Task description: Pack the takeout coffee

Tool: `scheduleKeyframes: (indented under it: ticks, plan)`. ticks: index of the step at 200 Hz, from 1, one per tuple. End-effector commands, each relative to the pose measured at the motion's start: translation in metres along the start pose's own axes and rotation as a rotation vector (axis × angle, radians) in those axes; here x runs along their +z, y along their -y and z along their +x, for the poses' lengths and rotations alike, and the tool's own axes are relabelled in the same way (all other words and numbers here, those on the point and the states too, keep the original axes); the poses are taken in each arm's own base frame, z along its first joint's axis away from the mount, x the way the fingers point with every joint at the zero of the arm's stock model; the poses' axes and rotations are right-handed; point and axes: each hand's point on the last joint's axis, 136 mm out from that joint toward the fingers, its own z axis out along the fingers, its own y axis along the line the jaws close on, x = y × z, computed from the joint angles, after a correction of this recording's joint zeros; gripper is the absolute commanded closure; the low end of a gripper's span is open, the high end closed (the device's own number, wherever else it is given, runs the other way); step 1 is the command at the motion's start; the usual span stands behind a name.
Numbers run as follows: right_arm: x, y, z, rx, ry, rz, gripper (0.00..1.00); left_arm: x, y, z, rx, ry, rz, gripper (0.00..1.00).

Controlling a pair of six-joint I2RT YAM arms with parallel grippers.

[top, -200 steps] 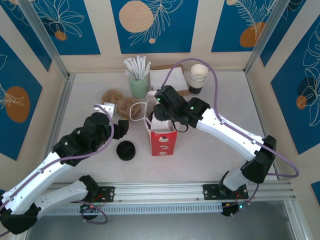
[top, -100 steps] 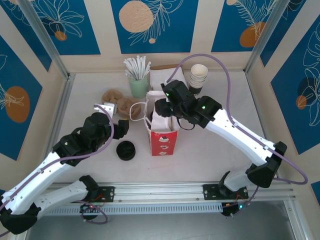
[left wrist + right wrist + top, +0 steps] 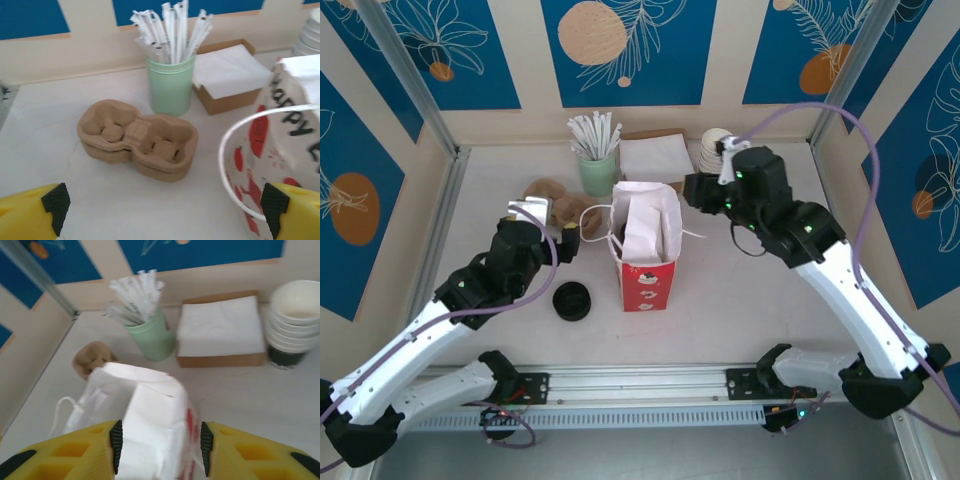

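Observation:
The red-and-white paper bag (image 3: 647, 255) stands upright and open at mid-table, also in the right wrist view (image 3: 150, 410) and at the right of the left wrist view (image 3: 285, 130). The takeout coffee is hidden; I can only make out a dark patch deep in the bag's mouth. My right gripper (image 3: 702, 192) hovers up and to the right of the bag's top, open (image 3: 160, 446), with nothing between its fingers and the bag seen below it. My left gripper (image 3: 572, 240) sits just left of the bag, wide open (image 3: 165, 210) and empty, with the bag's white handle (image 3: 225, 165) near its right finger.
A loose black lid (image 3: 571, 300) lies left of the bag. Brown pulp cup carriers (image 3: 137, 137) sit behind my left gripper. At the back stand a green cup of straws (image 3: 598, 170), a napkin box (image 3: 655, 158) and stacked lidless cups (image 3: 717, 160).
My right gripper has risen out of the bag's mouth and drawn back to the right toward the stacked cups, its jaws wider. My left gripper has opened wider beside the bag.

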Motion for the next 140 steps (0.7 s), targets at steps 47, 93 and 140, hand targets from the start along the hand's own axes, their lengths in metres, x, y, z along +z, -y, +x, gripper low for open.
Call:
scheduleKeyframes:
  ticks: [47,93,140]
  plan:
    - [0.041,0.136,0.079,0.073,0.019,0.281,0.15,0.042,-0.086,0.05,-0.038,0.117,-0.318,0.01]
    - [0.071,0.202,0.125,-0.008,0.125,0.419,0.01,0.071,-0.131,0.104,-0.12,0.088,-0.409,0.01]
    - [0.106,0.235,0.152,0.0,0.185,0.371,0.01,0.109,-0.159,0.146,-0.122,0.023,-0.478,0.01]
